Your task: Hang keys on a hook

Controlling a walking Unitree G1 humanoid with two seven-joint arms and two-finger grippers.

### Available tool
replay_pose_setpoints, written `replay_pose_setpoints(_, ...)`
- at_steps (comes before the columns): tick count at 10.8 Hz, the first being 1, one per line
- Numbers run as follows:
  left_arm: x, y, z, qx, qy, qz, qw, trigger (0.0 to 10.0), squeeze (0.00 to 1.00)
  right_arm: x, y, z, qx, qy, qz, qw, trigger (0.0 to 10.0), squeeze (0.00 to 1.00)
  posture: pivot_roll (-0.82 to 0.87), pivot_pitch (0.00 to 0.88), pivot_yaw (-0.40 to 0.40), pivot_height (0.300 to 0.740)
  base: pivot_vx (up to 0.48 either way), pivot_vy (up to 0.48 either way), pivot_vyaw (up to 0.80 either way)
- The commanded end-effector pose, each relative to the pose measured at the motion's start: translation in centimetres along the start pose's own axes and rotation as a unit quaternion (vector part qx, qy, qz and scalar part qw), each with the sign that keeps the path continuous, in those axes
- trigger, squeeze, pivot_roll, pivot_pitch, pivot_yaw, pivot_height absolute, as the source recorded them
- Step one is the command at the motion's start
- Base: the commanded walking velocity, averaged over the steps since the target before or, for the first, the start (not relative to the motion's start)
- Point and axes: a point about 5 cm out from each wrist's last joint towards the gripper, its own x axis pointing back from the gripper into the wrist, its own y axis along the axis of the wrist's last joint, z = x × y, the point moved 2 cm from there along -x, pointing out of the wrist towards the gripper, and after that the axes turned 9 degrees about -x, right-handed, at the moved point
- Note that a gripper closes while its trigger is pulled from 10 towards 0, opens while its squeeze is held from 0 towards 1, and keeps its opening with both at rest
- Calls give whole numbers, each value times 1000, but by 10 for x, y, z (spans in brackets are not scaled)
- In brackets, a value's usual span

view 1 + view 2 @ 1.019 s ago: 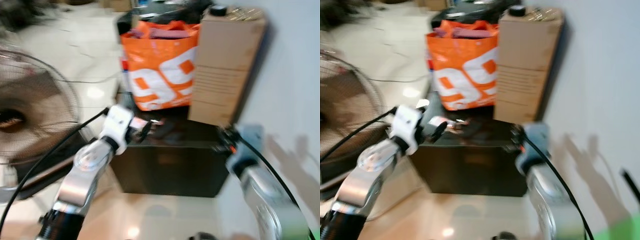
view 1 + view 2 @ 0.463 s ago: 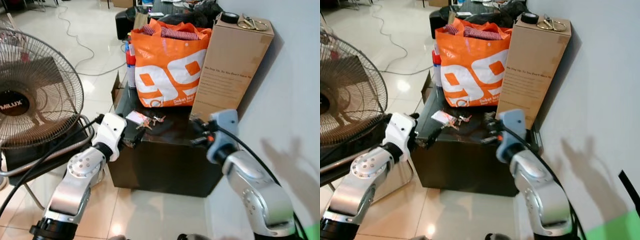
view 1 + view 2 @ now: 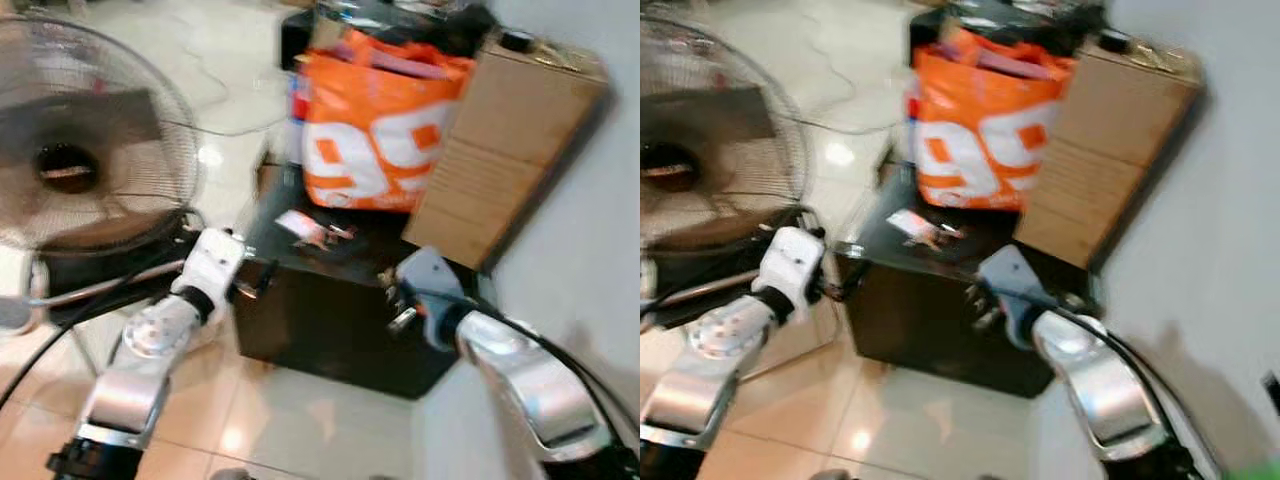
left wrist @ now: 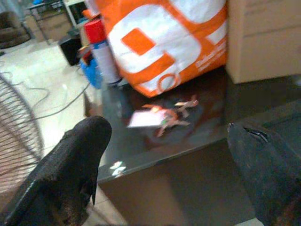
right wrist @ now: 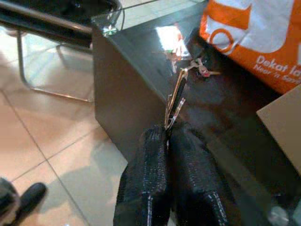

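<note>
A bunch of keys [image 3: 312, 231] with a white tag lies on top of the low black table [image 3: 330, 325], in front of the orange bag. My left gripper [image 4: 168, 130] is open and empty, held at the table's front left edge, with the keys [image 4: 167, 118] beyond its spread fingers. At the table's front right stands my right gripper [image 5: 168, 129], shut on a thin metal hook [image 5: 175, 99] that points toward the keys [image 5: 200, 67]. Both eye views are blurred.
An orange shopping bag [image 3: 385, 140] and a tall cardboard box [image 3: 520, 150] stand at the back of the table. A red-capped spray can [image 4: 101, 49] is beside the bag. A floor fan [image 3: 80, 160] is on the left, a white wall [image 3: 600, 260] on the right, tiled floor below.
The whole picture has shifted and blurred, so the camera moved. Both grippers stay near the table's front edge, the right one a little lower than before.
</note>
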Motion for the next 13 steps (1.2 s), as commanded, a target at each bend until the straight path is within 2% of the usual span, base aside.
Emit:
replay_pose_setpoints(1, 1, 0, -5, -12, -23, 3, 1000, 10000, 0, 2, -1, -8, 40, -12, 14, 999, 0, 0, 29, 0, -103, 740, 0, 0, 0)
replay_pose_setpoints(2, 2, -2, -4, -19, -30, 5, 999, 10000, 0, 0, 11, -2, -22, 7, -21, 1000, 0, 0, 25, 0, -103, 740, 0, 0, 0)
replay_pose_setpoints(3, 1, -2, 0, -32, -27, 3, 999, 10000, 0, 0, 12, -4, 18, -6, -22, 1000, 0, 0, 25, 0, -107, 740, 0, 0, 0)
replay_pose_setpoints(4, -3, 3, 6, -41, -19, -9, 999, 10000, 0, -1, 20, -1, 25, -1, -46, 999, 0, 0, 30, 0, -112, 740, 0, 0, 0)
replay_pose_setpoints(5, -9, 16, 7, -3, -36, -50, 998, 10000, 1000, -1, 34, 7, 29, 22, -79, 996, 0, 0, 33, 0, -119, 740, 0, 0, 0)
replay_pose_setpoints(6, -11, 29, 4, 22, -74, -88, 993, 10000, 1000, 0, 42, 12, 34, 39, -96, 994, 0, 0, 33, 0, -121, 740, 0, 0, 0)
replay_pose_setpoints(7, -13, 35, -2, 21, -115, -107, 987, 10000, 1000, 1, 46, 13, 39, 43, -103, 993, 0, 0, 33, 0, -123, 740, 0, 0, 0)
replay_pose_setpoints(8, -19, 44, -11, 6, -171, -130, 977, 10000, 1000, 1, 51, 14, 49, 49, -110, 992, 0, 0, 30, 0, -129, 740, 0, 0, 0)
replay_pose_setpoints(9, -23, 52, -12, -4, -184, -150, 971, 10000, 620, 1, 52, 14, 54, 53, -112, 991, 0, 0, 29, 0, -130, 740, 0, 0, 0)
replay_pose_setpoints(10, -29, 68, -14, 6, -211, -181, 960, 10000, 0, 1, 53, 15, 60, 57, -113, 990, 0, 0, 28, 0, -134, 740, 0, 0, 0)
replay_pose_setpoints(11, -30, 74, -16, 4, -224, -197, 954, 10000, 0, 2, 54, 15, 63, 58, -113, 990, 0, 0, 28, 0, -135, 740, 0, 0, 0)
replay_pose_setpoints(12, -34, 80, -16, 4, -230, -211, 950, 9137, 0, 2, 55, 15, 65, 59, -114, 990, 0, 0, 26, 0, -135, 740, 0, 0, 0)
replay_pose_setpoints(13, -34, 80, -16, 4, -230, -211, 950, 9137, 0, 2, 55, 15, 65, 59, -114, 990, 0, 0, 26, 0, -135, 740, 0, 0, 0)
